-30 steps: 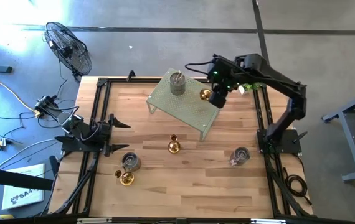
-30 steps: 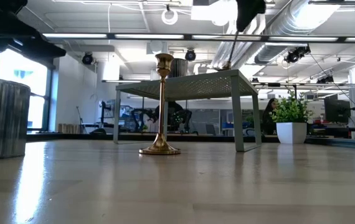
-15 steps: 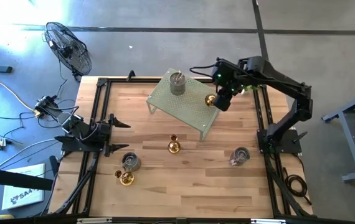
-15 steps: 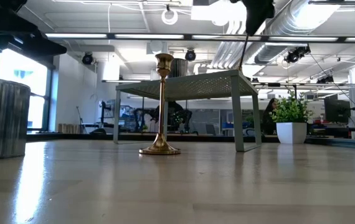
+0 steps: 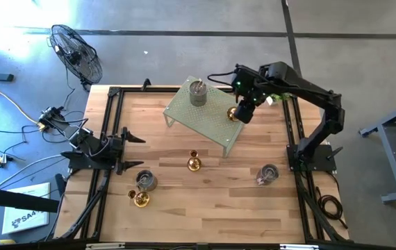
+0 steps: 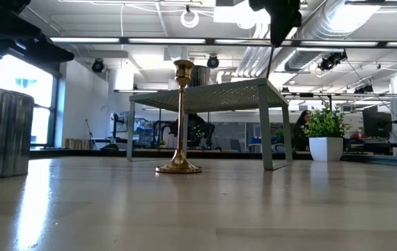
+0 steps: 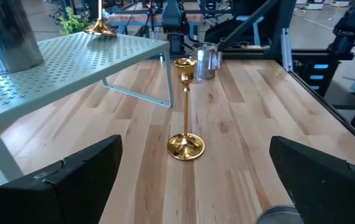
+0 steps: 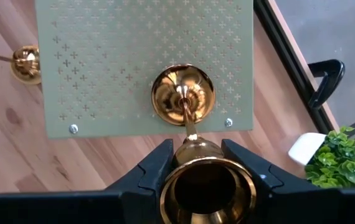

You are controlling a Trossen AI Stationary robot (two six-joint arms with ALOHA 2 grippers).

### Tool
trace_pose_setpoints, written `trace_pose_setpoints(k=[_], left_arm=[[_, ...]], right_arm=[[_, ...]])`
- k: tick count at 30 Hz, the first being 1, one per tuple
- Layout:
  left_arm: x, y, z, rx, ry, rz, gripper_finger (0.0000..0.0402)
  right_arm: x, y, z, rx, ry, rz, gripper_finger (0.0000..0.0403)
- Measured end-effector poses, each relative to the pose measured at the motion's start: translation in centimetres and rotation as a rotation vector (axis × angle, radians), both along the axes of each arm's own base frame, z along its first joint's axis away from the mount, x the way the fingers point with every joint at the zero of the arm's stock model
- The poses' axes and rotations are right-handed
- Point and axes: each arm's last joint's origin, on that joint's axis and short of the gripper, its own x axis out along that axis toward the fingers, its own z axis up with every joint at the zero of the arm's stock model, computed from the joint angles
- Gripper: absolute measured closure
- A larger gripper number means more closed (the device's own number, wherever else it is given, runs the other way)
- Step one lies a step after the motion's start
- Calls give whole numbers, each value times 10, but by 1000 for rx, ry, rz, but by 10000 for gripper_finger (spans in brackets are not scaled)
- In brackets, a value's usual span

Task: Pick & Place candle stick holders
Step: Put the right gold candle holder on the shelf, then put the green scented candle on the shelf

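My right gripper (image 5: 245,111) is shut on a tall gold candle stick holder (image 8: 187,118) above the right part of the pale green perforated rack (image 5: 208,118). Its round base (image 8: 182,94) is at the rack's top; whether it touches I cannot tell. A grey cup holder (image 5: 197,92) stands on the rack. A second gold holder (image 5: 194,163) stands upright on the table on its round base. A grey cup (image 5: 146,180) and a gold holder (image 5: 141,199) stand near the left front, and another grey cup (image 5: 267,173) at the right. My left gripper (image 5: 137,149) waits open at the left edge. My right gripper pinches the gold holder's top cup (image 8: 205,186) between its two fingers (image 8: 159,168), one on each side. The fingers come from above, pointing down. The holder hangs upright below them, its stem straight down to the base over the rack.
A small green potted plant (image 8: 342,155) stands beyond the rack by the table's right rail. Black rails (image 5: 292,139) frame the table. Bare wood (image 5: 212,201) lies in front of the rack, between the holders.
My right gripper has come down a little over the rack, carrying the gold holder. The holder, tilted a second ago, now hangs upright.
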Motion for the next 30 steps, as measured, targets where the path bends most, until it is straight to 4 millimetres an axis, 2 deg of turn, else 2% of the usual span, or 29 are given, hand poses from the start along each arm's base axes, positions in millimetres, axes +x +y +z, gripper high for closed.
trace_pose_setpoints(k=[3,9,12,24,30], left_arm=[[0,-1,0,-4,4,-27,2],[0,-1,0,-5,5,-33,2],[0,-1,0,-5,5,-33,2],[0,-1,0,-5,6,-35,2],[0,-1,-1,0,14,-35,2]], right_arm=[[0,0,0,5,0,-8,282],[4,-2,0,-21,-30,-61,146],[5,-3,1,-32,-49,-48,108],[0,0,-1,-3,5,-71,95],[-1,4,1,81,-41,-88,94]])
